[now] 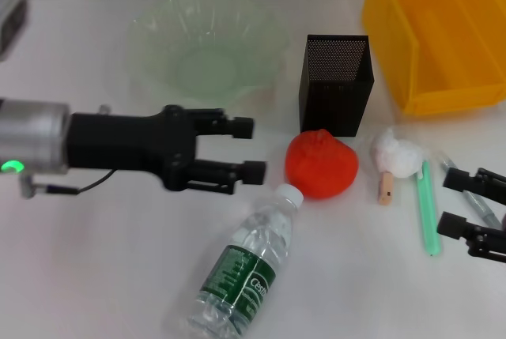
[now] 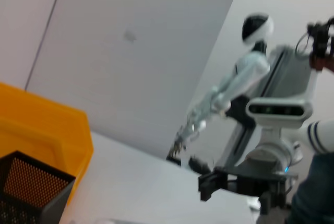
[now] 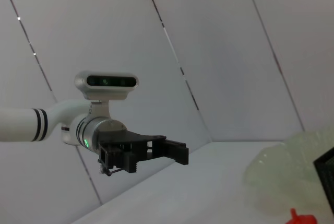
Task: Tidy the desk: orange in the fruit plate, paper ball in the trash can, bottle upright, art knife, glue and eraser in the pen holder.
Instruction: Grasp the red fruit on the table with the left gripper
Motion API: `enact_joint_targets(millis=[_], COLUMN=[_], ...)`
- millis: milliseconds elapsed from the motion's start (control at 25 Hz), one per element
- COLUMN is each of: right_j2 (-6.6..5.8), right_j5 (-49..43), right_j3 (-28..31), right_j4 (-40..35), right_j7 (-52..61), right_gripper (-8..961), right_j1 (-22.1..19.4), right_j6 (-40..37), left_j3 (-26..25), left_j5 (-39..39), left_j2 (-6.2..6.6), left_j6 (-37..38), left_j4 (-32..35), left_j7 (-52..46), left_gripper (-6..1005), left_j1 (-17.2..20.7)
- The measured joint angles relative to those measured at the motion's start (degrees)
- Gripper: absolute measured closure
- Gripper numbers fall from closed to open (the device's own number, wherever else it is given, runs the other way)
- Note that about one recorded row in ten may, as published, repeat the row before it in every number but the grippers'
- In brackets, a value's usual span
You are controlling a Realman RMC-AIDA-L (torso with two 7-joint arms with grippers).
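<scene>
White desk (image 1: 95,276) under my head camera, pale wall panels behind. On my left, the left gripper (image 1: 251,149) hangs over the desk, black fingers spread wide with nothing between them, pointing at the orange and stopping short of it. Behind it, the pale green translucent fruit plate with wavy rim (image 1: 207,47) sits empty. Near the front edge, the clear plastic bottle with dark green label (image 1: 245,272) lies on its side, white cap close to the orange. The lumpy red-orange orange (image 1: 321,163) rests on the desk just in front of the square black mesh pen holder (image 1: 335,84). Right of the orange, the crumpled white paper ball (image 1: 398,154) touches a small tan eraser block (image 1: 386,187); a green stick-like item (image 1: 428,206) lies beside them. The bright yellow rectangular trash can (image 1: 443,35) stands at the back right. At the far right edge I see the right gripper (image 1: 452,201), jaws apart, empty.
</scene>
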Motion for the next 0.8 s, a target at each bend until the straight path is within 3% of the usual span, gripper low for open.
enact_joint_targets(millis=[240, 360, 600, 800], right_j2=[-0.44, -0.46, 0.26, 0.85], right_j5=[-0.2, -0.1, 0.0, -0.2], right_j3=[4.4, 5.7, 6.9, 6.9], right_j4=[-0.2, -0.2, 0.2, 0.3], right_j7=[-0.6, -0.6, -0.7, -0.7], right_gripper=[137, 137, 137, 137], right_j1=[-2.9, -4.2, -4.8, -4.9], right_j6=[0.8, 0.8, 0.9, 1.0], left_j3=[16.8, 24.0, 33.1, 37.5], left_j5=[0.0, -0.1, -2.4, -7.0], left_j2=[-0.06, -0.29, -0.55, -0.56], left_j6=[-18.9, -24.9, -32.0, -37.1], left_j4=[0.1, 0.4, 1.3, 1.5], left_j7=[-10.7, -13.8, -15.3, -14.6], left_gripper=[267, 270, 276, 282], left_j1=[-6.6, -8.3, -9.2, -8.7])
